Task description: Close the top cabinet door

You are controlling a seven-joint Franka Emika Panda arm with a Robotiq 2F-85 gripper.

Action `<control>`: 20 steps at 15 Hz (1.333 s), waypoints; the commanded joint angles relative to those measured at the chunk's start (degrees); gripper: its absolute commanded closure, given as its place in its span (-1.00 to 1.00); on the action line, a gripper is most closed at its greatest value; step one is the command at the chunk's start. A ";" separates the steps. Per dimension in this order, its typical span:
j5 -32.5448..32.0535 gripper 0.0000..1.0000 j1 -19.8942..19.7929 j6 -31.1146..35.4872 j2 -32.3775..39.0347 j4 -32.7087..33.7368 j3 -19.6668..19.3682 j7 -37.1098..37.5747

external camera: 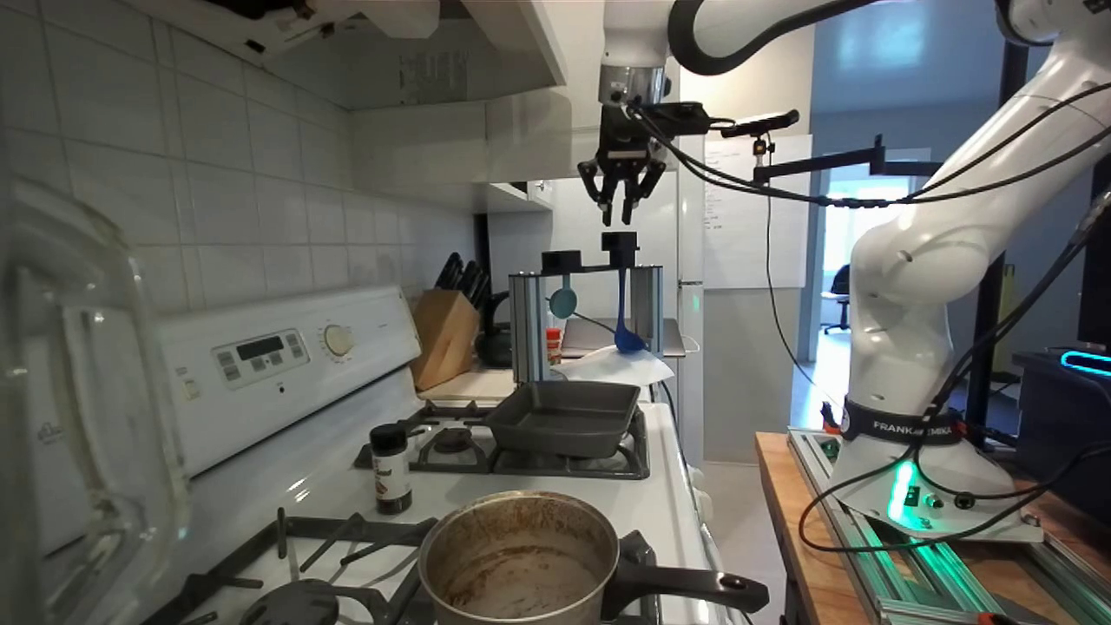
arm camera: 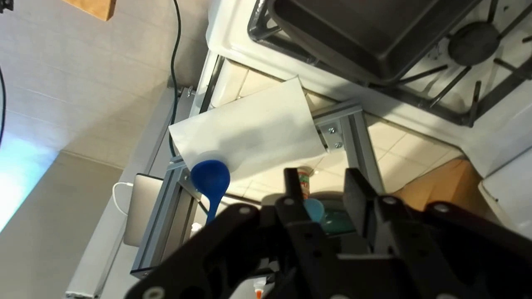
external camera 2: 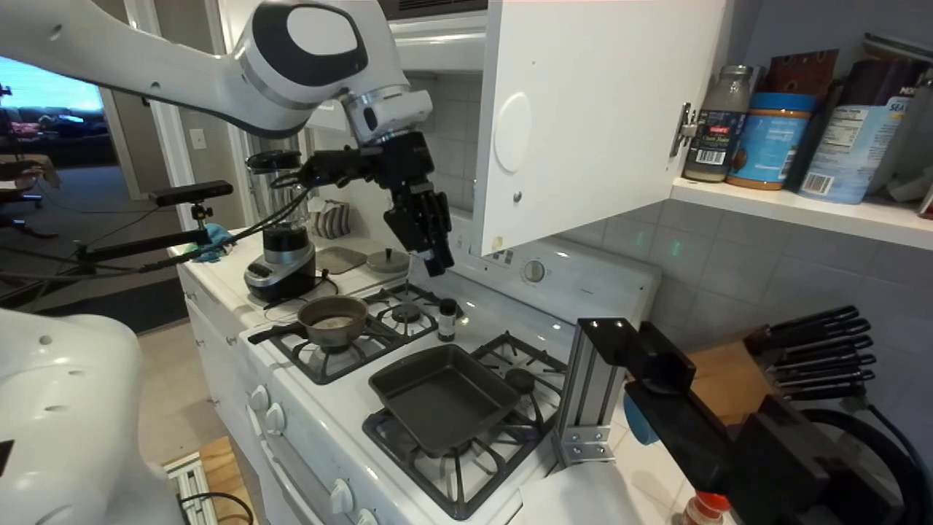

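The top cabinet door, a plain white panel, stands swung open in an exterior view (external camera 2: 583,109). Its inner face shows there, with a metal hinge at the shelf side. What looks like its outer face shows in an exterior view (external camera: 528,139), beside the range hood. My gripper (external camera: 617,215) points down near the door's free edge, with its fingers parted and nothing between them. In an exterior view the gripper (external camera 2: 436,262) appears left of that edge, apart from it in the picture. The parted fingers also show in the wrist view (arm camera: 323,178). The door is out of the wrist view.
The open cabinet shelf (external camera 2: 802,219) holds several jars. A range hood (external camera: 451,61) hangs above the stove. A metal-framed stand (external camera: 526,330) with hanging spoons rises below the gripper. A dark square pan (external camera: 564,425) and a pot (external camera: 521,555) sit on the stove.
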 commanded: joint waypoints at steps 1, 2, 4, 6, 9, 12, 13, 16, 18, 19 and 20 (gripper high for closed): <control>-5.19 0.96 -2.26 0.60 -5.38 -1.34 0.91 6.33; -6.80 0.99 -2.78 0.71 -6.25 -1.19 1.13 7.71; -9.99 1.00 -3.98 -0.10 -7.54 -0.56 1.87 10.75; -13.60 1.00 -5.16 -0.40 -8.58 -0.22 2.68 13.79; -19.48 1.00 -6.83 -1.62 -9.16 0.50 4.36 18.79; -26.21 1.00 -7.36 -4.58 -8.75 1.41 5.77 24.09; -28.52 1.00 -7.17 -6.01 -8.47 1.70 6.05 25.95; -35.57 1.00 -5.93 -10.95 -7.46 2.64 6.36 30.82; -39.74 1.00 -4.83 -14.24 -6.25 3.46 6.02 32.99; -41.70 1.00 -4.06 -15.54 -5.51 3.76 5.46 33.54; -43.49 1.00 -3.29 -16.76 -4.84 3.98 4.95 34.32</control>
